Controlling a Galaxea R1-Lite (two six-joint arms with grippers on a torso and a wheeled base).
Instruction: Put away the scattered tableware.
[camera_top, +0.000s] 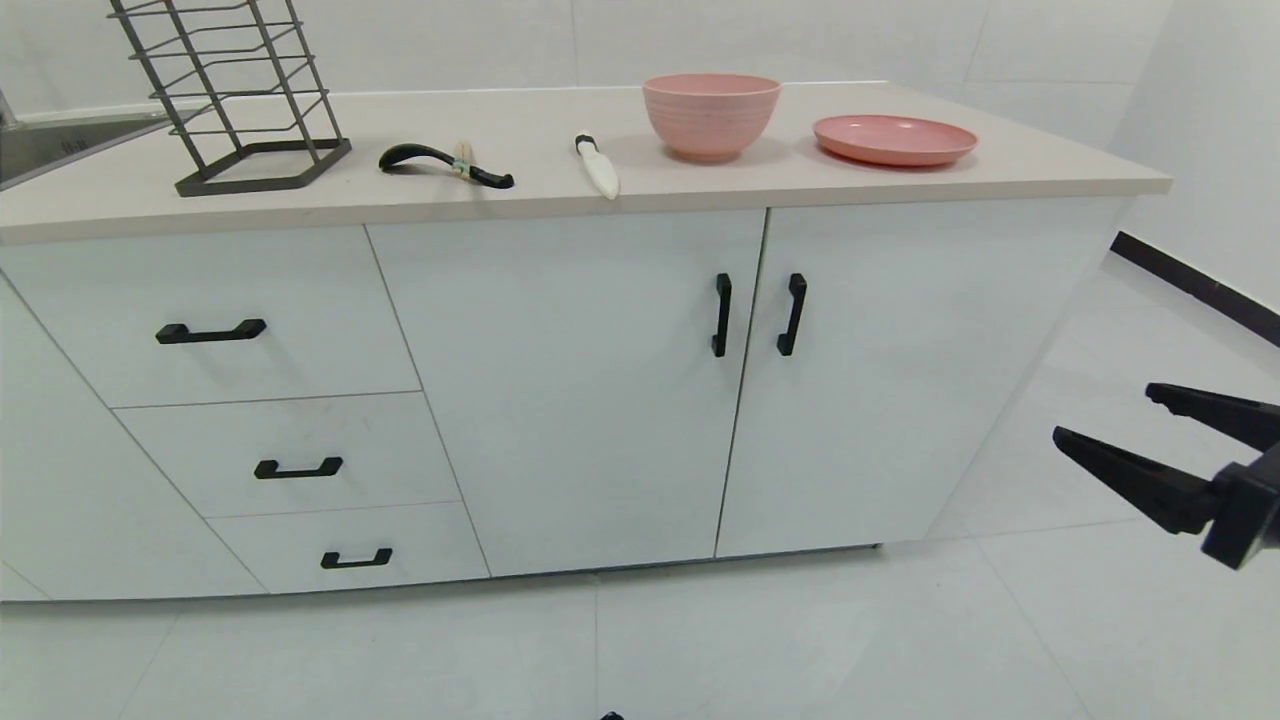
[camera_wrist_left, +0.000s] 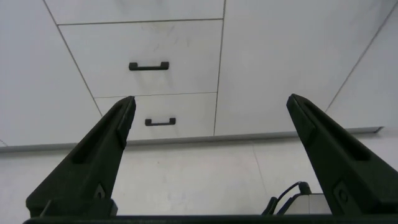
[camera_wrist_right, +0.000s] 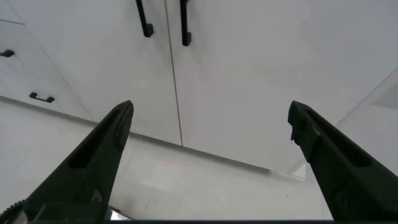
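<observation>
On the countertop (camera_top: 900, 185) stand a pink bowl (camera_top: 711, 114) and, to its right, a pink plate (camera_top: 894, 139). A white-sheathed knife (camera_top: 598, 166) lies left of the bowl, and a black ladle-like utensil (camera_top: 442, 163) lies further left. A dark wire dish rack (camera_top: 232, 95) stands at the counter's left. My right gripper (camera_top: 1105, 418) hangs open low at the right, well below the counter, with nothing between its fingers (camera_wrist_right: 93, 163). My left gripper (camera_wrist_left: 210, 106) is open and empty, facing the lower drawers (camera_wrist_left: 140, 56).
White cabinet doors with black handles (camera_top: 757, 315) sit under the bowl. Three drawers (camera_top: 297, 466) are stacked at the left. A sink (camera_top: 60, 145) is set into the counter's far left. Pale tiled floor (camera_top: 800, 640) lies open before the cabinets.
</observation>
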